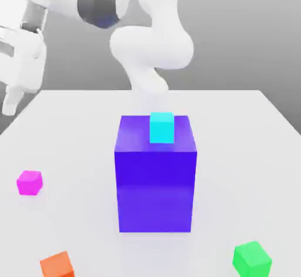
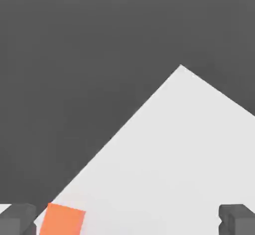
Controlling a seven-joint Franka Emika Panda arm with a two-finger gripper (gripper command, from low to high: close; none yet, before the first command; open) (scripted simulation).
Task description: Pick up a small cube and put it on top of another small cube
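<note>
Gripper (image 2: 128, 220) open and empty, magenta cube (image 1: 29, 183) on the table (image 1: 76, 134).

In the hand view the two fingers stand wide apart with nothing between them that they grip; the orange cube (image 2: 62, 220) lies near one of them in that view. In the exterior view the white arm (image 1: 151, 43) reaches in from above, and the hand is high at the exterior view's left. The magenta cube sits on the white tabletop at the exterior view's left, well apart from the blue-violet block (image 1: 156, 190). A cyan cube (image 1: 161, 128) rests on top of that block. A green cube (image 1: 252, 260) lies at the exterior view's right, near the front.
</note>
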